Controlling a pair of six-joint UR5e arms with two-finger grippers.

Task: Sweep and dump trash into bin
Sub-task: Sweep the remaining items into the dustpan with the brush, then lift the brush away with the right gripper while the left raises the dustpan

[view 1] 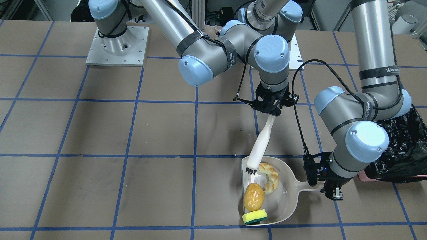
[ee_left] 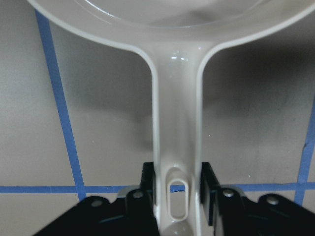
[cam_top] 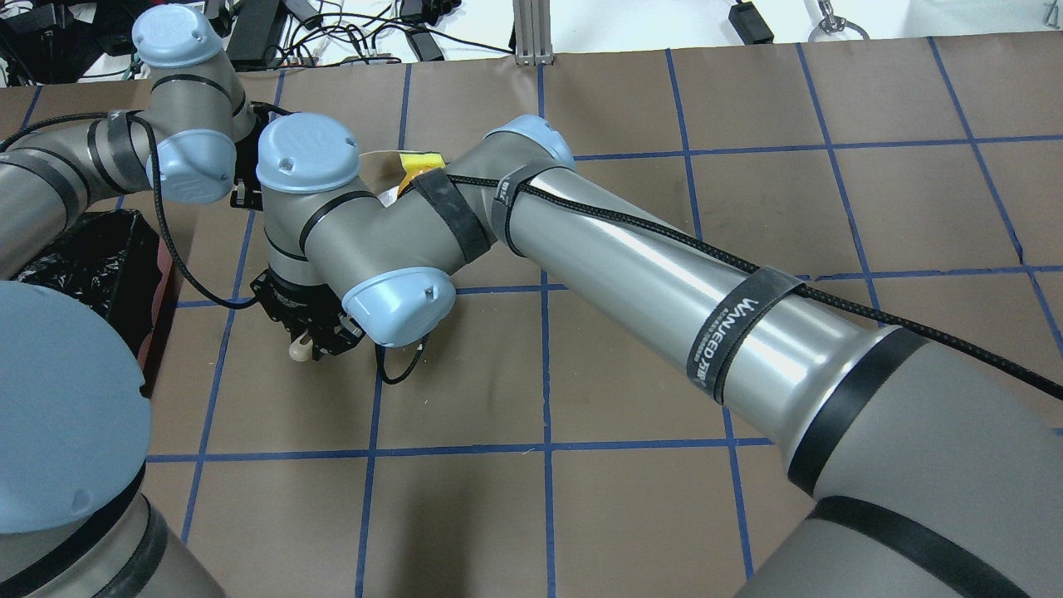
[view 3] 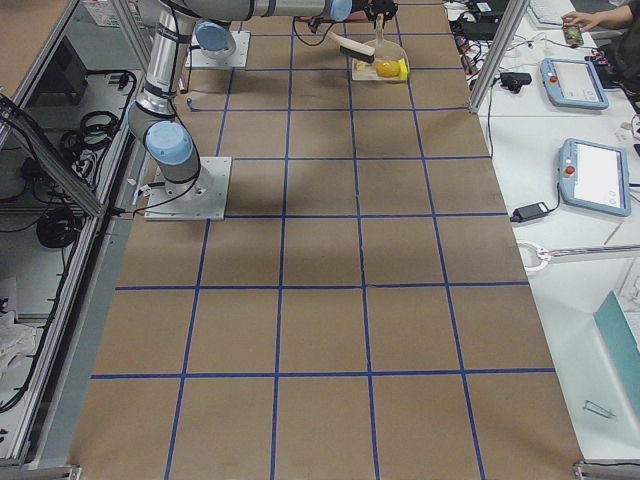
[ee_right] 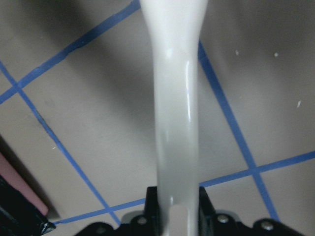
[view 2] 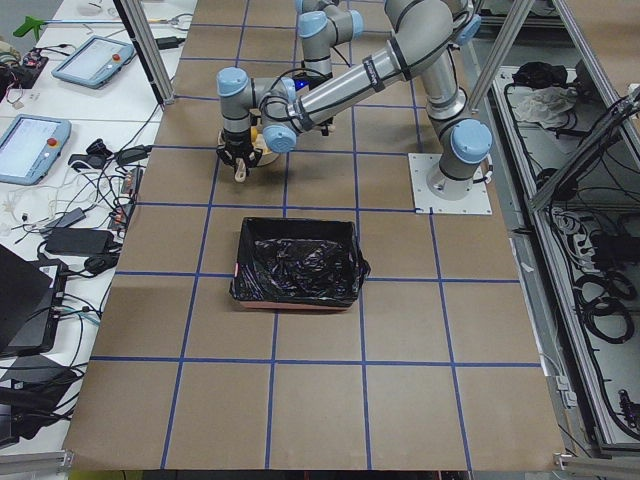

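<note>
The right gripper [ee_right: 178, 201] is pinching the brush [view 1: 260, 146] and the left gripper [ee_left: 178, 189] is clamping the handle of the dustpan [view 1: 283, 200], which is held up above the worktop [view 1: 133, 133]; so the brush should probably be moving away from the green-sided yellow sponge [view 1: 254, 216], sitting at the pan's lip, beside the glossy potato [view 1: 254, 196] and curved tan croissant [view 1: 271, 176] before the pan goes level toward the nearby black-lined bin [view 2: 350, 270].

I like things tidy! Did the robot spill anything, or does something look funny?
Nothing has spilled. The potato, croissant and sponge all lie in the dustpan. Only the sponge sits right at the pan's open edge, so it might slip off.
</note>
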